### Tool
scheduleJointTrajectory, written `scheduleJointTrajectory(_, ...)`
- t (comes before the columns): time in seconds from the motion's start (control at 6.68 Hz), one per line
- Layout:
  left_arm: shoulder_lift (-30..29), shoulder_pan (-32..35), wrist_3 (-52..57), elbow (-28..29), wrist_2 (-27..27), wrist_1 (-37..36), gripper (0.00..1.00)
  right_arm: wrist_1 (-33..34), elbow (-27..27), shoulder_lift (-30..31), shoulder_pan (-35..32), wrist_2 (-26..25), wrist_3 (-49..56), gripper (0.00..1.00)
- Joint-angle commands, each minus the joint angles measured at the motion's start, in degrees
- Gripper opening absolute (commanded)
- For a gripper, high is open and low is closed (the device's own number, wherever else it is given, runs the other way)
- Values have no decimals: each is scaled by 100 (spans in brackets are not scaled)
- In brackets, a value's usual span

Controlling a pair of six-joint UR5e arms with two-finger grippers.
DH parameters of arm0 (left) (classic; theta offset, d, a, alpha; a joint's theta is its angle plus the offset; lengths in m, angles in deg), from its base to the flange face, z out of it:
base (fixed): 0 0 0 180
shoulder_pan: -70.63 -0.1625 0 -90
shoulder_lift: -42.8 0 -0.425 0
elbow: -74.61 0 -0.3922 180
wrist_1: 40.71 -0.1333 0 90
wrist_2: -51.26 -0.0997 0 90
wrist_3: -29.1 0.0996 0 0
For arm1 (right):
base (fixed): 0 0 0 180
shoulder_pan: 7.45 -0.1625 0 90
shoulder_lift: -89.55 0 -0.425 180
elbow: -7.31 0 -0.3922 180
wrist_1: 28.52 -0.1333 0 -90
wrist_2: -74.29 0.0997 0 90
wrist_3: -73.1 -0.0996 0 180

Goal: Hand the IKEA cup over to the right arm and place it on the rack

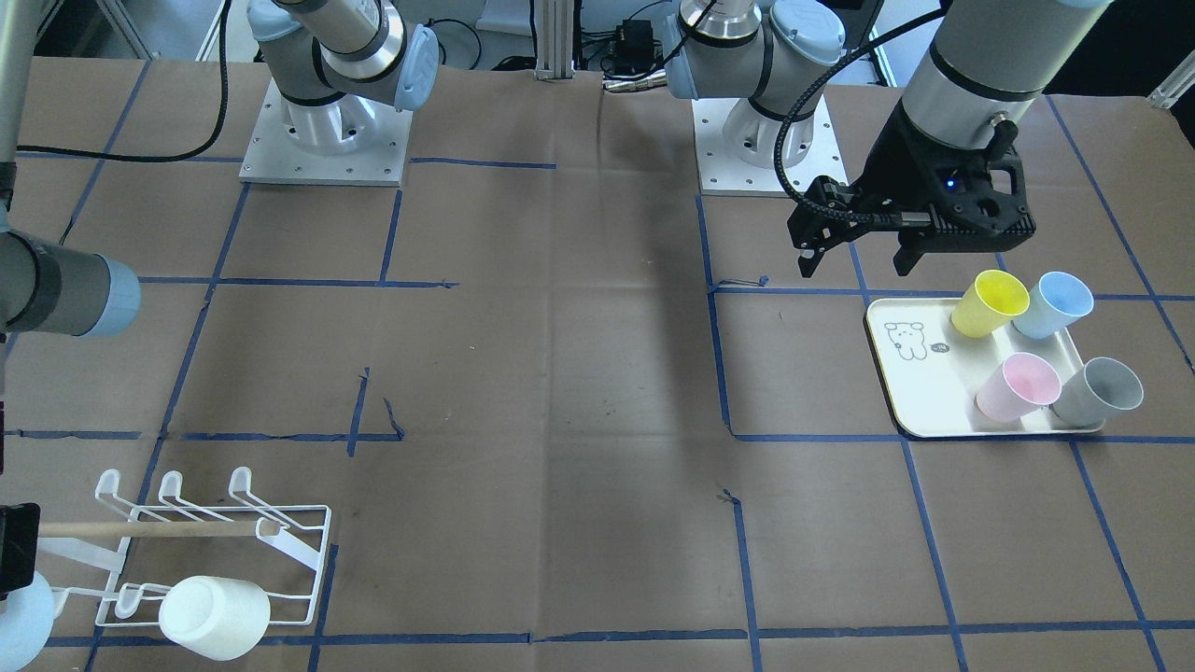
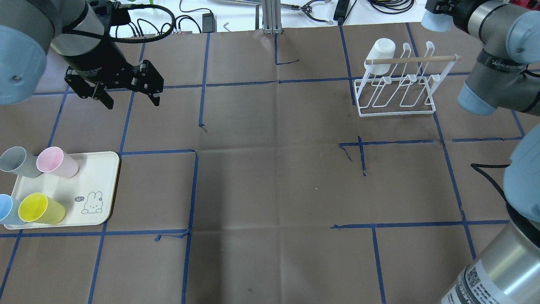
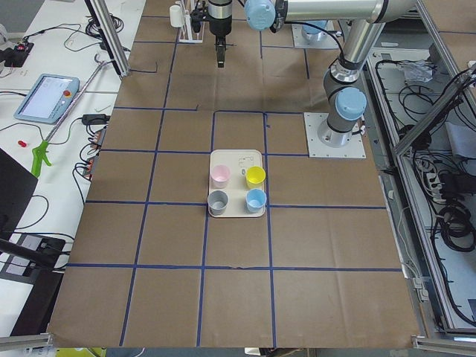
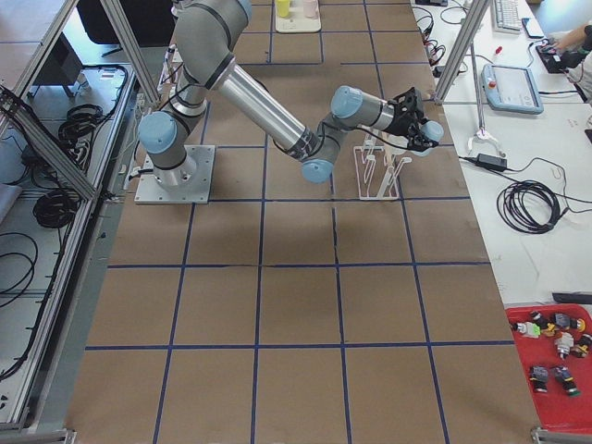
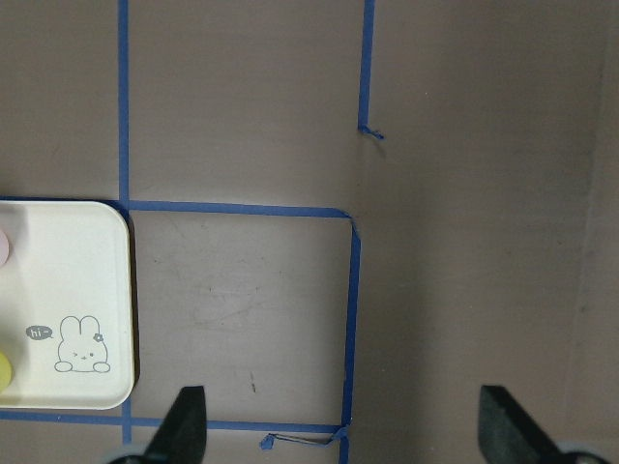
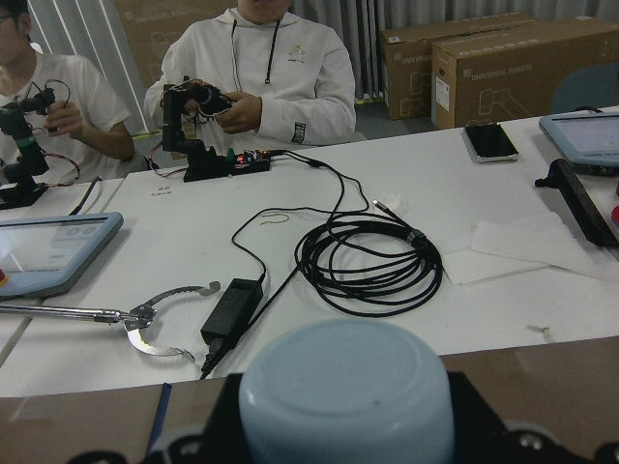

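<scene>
My right gripper (image 2: 444, 9) is shut on a pale blue cup (image 6: 346, 391). It holds the cup in the air just beyond the far right end of the white wire rack (image 2: 396, 95), near the tip of the rack's wooden dowel (image 2: 411, 60). A white cup (image 2: 382, 51) hangs upturned on the rack's far left prong. My left gripper (image 2: 126, 93) is open and empty. It hovers over bare table behind the cream tray (image 2: 95, 169). Its fingertips (image 5: 186, 418) show in the left wrist view.
The tray (image 1: 910, 397) holds a yellow cup (image 2: 40, 209), a blue cup (image 2: 6, 209), a pink cup (image 2: 57, 162) and a grey cup (image 2: 17, 161), all upright. The table is brown paper with blue tape lines. Operators sit at a desk beyond the table's edge.
</scene>
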Motion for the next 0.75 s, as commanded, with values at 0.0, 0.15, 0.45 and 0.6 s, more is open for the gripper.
scheduleJointTrajectory(0.0, 39, 79, 17, -62, 36, -31, 100, 157, 259, -83, 99, -2, 161, 12)
scheduleJointTrajectory(0.15, 39, 61, 26, -62, 28, -31, 100, 263, 268, -127, 90, -2, 161, 12)
scheduleJointTrajectory(0.45, 39, -9, 140, -62, 28, -31, 100, 545, 487, -154, 81, -20, 152, 12)
scheduleJointTrajectory(0.6, 39, -18, 149, -62, 36, -39, 100, 546, 522, -162, 81, -37, 161, 23)
